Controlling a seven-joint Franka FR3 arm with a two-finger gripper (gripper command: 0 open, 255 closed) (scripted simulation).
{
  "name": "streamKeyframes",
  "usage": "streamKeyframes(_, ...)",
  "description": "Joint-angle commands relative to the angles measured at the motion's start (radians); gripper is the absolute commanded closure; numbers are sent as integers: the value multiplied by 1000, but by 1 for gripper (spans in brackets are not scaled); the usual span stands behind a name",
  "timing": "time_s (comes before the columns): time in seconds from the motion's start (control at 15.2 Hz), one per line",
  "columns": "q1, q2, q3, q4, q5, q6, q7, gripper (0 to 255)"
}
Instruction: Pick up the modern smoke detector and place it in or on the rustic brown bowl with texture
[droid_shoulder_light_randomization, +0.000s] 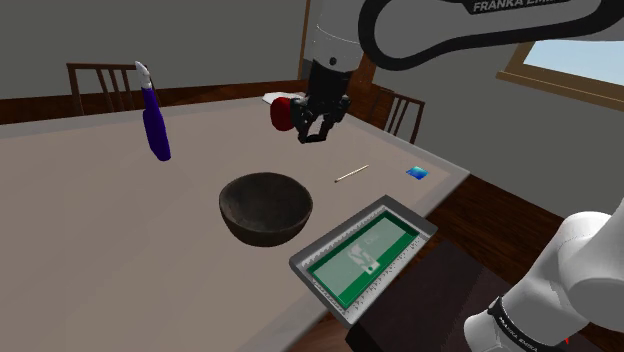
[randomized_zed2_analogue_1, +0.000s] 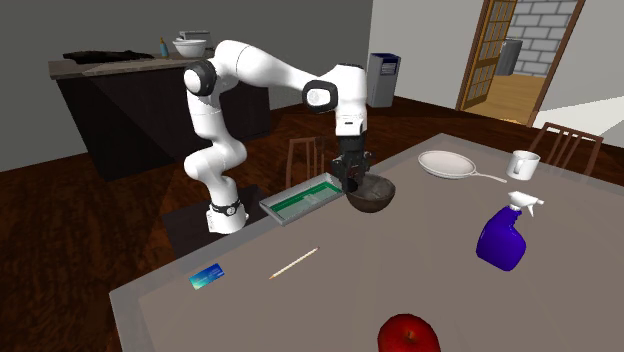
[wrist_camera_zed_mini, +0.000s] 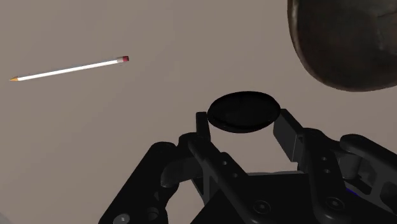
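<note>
A flat round black smoke detector (wrist_camera_zed_mini: 243, 109) sits clasped between my two black fingers, so my gripper (wrist_camera_zed_mini: 244, 125) is shut on it and holds it above the grey-brown tabletop. The dark brown textured bowl (droid_shoulder_light_randomization: 265, 207) stands on the table nearer the front edge than my gripper (droid_shoulder_light_randomization: 318, 131). In the wrist view the bowl's rim (wrist_camera_zed_mini: 343, 44) lies just beyond and to one side of the detector. In the second exterior view my gripper (randomized_zed2_analogue_1: 352, 180) hangs right beside the bowl (randomized_zed2_analogue_1: 372, 196).
A pencil (droid_shoulder_light_randomization: 351, 173) and a blue card (droid_shoulder_light_randomization: 417, 172) lie near the table's right edge. A green-lined tray (droid_shoulder_light_randomization: 365, 255) overhangs the front corner. A red apple (droid_shoulder_light_randomization: 281, 113), a blue spray bottle (droid_shoulder_light_randomization: 155, 122), a white frying pan and a mug (randomized_zed2_analogue_1: 523, 163) stand farther off.
</note>
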Motion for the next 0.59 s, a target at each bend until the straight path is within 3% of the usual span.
streamKeyframes(0.0,22,20,29,28,-11,-16,55,255)
streamKeyframes(0.53,120,141,134,180,-81,-93,265,255)
